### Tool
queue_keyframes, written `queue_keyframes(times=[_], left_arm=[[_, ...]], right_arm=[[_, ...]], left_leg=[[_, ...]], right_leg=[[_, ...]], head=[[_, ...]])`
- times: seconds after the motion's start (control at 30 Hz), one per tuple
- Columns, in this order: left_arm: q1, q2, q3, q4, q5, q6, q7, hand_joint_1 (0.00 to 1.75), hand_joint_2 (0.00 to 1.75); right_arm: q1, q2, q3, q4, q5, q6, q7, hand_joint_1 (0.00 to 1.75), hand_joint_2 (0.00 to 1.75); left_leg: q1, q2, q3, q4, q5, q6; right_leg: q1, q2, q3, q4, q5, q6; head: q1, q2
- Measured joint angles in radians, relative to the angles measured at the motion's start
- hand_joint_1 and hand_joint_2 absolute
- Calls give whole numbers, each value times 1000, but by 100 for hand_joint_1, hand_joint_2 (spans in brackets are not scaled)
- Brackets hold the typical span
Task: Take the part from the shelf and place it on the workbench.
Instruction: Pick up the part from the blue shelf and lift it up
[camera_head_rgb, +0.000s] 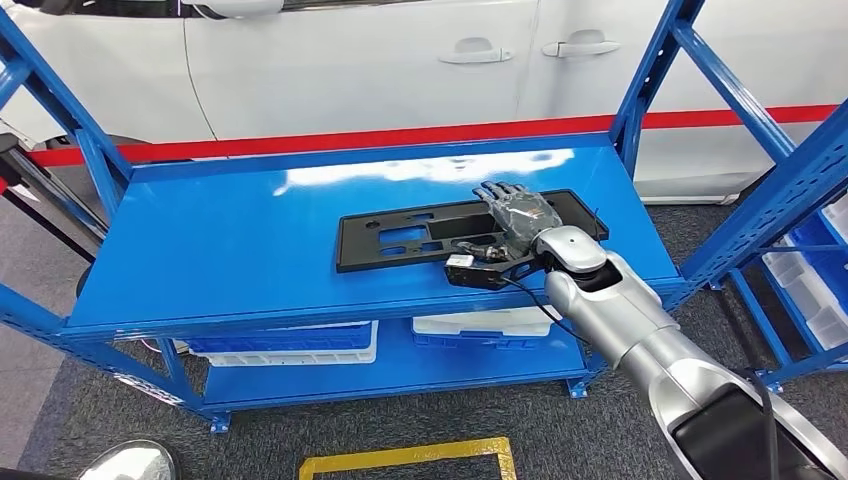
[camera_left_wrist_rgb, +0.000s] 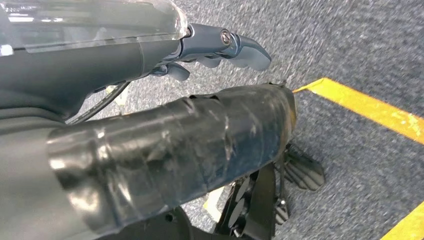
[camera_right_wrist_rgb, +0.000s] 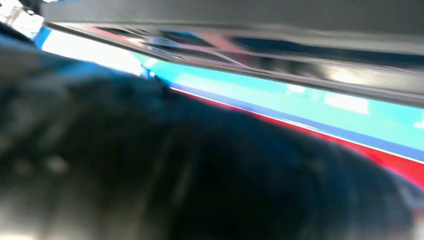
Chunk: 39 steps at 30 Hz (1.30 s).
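The part is a flat black plastic panel with cut-outs. It lies on the blue top shelf, right of the middle. My right hand rests on the panel's right portion, fingers stretched flat over it and thumb lying towards its near edge; no grip is visible. The right wrist view is blurred: the panel's dark edge runs above the blue shelf surface. My left hand hangs over the grey carpet, fingers loosely apart with nothing in them.
A white car stands right behind the shelf. Blue uprights frame the top shelf. White and blue bins sit on the lower level. A second rack with bins is at the right. Yellow tape marks the carpet.
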Motion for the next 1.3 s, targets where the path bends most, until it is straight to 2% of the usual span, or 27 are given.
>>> queue_keyframes(times=[0.07,0.13,0.17,0.2,0.23,0.27,0.33,0.37,0.4,0.5,0.57,0.6,0.67,0.7,0.73,0.77,0.83,0.9,0.97,1.03,1.07,1.1,1.17,1.2,1.23,1.27,1.3], left_arm=[[1,2,0,0,0,0,0,0,0],[2,3,0,0,2,0,0,0,0],[1,4,0,0,2,0,0,0,0],[1,5,0,0,3,0,0,0,0],[2,5,0,0,4,0,0,0,0],[3,6,0,0,5,0,1,0,0],[3,7,0,0,7,0,1,0,0],[2,8,0,0,7,0,1,0,0],[2,9,0,0,7,0,1,0,0],[1,10,0,0,9,1,1,0,0],[2,10,1,0,11,0,2,0,0],[3,10,1,0,14,0,2,0,0],[2,10,2,0,19,0,3,0,0],[2,10,3,0,21,0,3,0,0],[1,10,3,0,22,0,3,0,0],[1,11,3,0,23,0,3,0,0],[1,11,4,0,26,0,3,0,0],[1,10,4,0,27,0,3,0,0],[1,10,4,0,28,0,3,0,0],[1,11,4,0,27,0,3,0,0],[1,11,4,0,27,0,3,0,0],[1,11,4,0,27,0,3,0,0],[1,12,4,0,27,0,3,0,0],[1,13,4,0,27,0,3,0,0],[1,13,4,0,27,0,3,0,0],[2,14,5,0,27,0,4,0,0],[2,14,5,0,27,0,4,0,0]], right_arm=[[-1,4,0,2,-1,-1,0,0,0],[-1,10,0,6,-2,-2,-1,0,0],[0,13,0,8,-2,-2,-1,0,0],[1,14,1,11,-3,-2,-1,0,0],[2,16,1,13,-4,-2,-1,0,0],[2,17,1,15,-5,-2,-1,0,0],[0,19,1,16,-7,-2,-2,0,0],[-1,20,1,16,-8,-2,-2,0,0],[-1,21,1,17,-9,-2,-2,0,0],[-2,23,1,18,-9,-2,-2,0,0],[-4,23,1,19,-10,-2,-3,0,0],[-6,23,1,21,-10,-2,-3,0,0],[-8,23,8,26,-11,-1,-5,0,0],[-8,24,12,29,-11,0,-6,0,0],[-7,24,16,33,-12,1,-8,0,0],[-8,25,20,36,-12,1,-10,0,0],[-12,26,26,42,-15,2,-11,0,0],[-20,28,31,46,-20,2,-12,0,0],[-24,31,34,49,-25,2,-13,0,0],[-27,33,34,52,-28,1,-13,0,0],[-28,34,35,53,-28,1,-13,0,0],[-30,36,35,54,-29,1,-13,0,0],[-31,41,36,58,-29,1,-13,0,0],[-30,42,37,60,-29,2,-13,0,0],[-28,43,39,62,-29,2,-13,0,0],[-27,43,41,64,-29,2,-14,0,0],[-27,44,44,65,-29,2,-14,0,0]], left_leg=[[2,1,-26,61,-40,-10],[4,1,-86,190,-103,-18],[5,1,-115,249,-124,-20],[4,1,-130,278,-125,-21],[5,2,-126,266,-107,-21],[5,2,-103,215,-72,-19],[3,2,-32,69,-9,-11],[1,1,-8,18,6,-6],[-2,0,4,-7,10,-3],[-2,0,5,-14,12,9],[2,1,9,-23,19,22],[5,2,10,-27,22,27],[2,3,8,-26,22,31],[1,3,7,-25,21,32],[1,2,7,-24,21,33],[0,1,7,-21,20,32],[0,0,7,-15,16,30],[-3,-1,4,-10,12,24],[-4,-1,1,-10,12,14],[-3,-1,2,-8,8,3],[-3,0,-5,9,-5,-2],[-3,0,-21,47,-30,-8],[0,1,-79,172,-94,-17],[2,1,-108,232,-115,-21],[3,1,-124,263,-119,-23],[4,2,-122,254,-101,-25],[6,2,-102,209,-70,-25]], right_leg=[[-5,-1,3,-7,4,-12],[-4,-1,3,-8,4,-18],[-3,-1,3,-7,4,-19],[-3,-2,4,-7,4,-19],[-3,-2,4,-7,4,-19],[-3,-2,5,-6,3,-18],[-2,-1,6,-6,2,-14],[-1,0,6,-5,1,-10],[0,0,5,-5,1,-6],[0,-1,5,-6,2,9],[0,-1,-7,24,-22,19],[-1,-1,-27,68,-49,22],[-3,-1,-87,196,-111,24],[-4,-1,-113,248,-127,25],[-4,-1,-123,269,-124,25],[-4,-1,-114,249,-101,23],[-2,-1,-51,121,-34,14],[4,-1,-3,18,-2,6],[9,-1,3,-2,-2,2],[4,-2,6,-9,3,-4],[1,-2,8,-13,6,-10],[-3,-3,10,-17,8,-14],[-3,-3,10,-18,9,-20],[-3,-3,10,-17,8,-20],[-3,-3,9,-16,8,-20],[-4,-3,10,-15,6,-19],[-4,-2,10,-14,5,-18]], head=[[0,0],[-1,0],[-1,0],[-1,0],[-1,0],[-1,0],[-1,0],[-1,0],[-1,0],[0,0],[0,0],[0,0],[1,0],[1,0],[1,0],[1,0],[1,0],[0,0],[0,0],[0,0],[0,0],[0,0],[-1,0],[-1,0],[-1,0],[-1,0],[-1,0]])
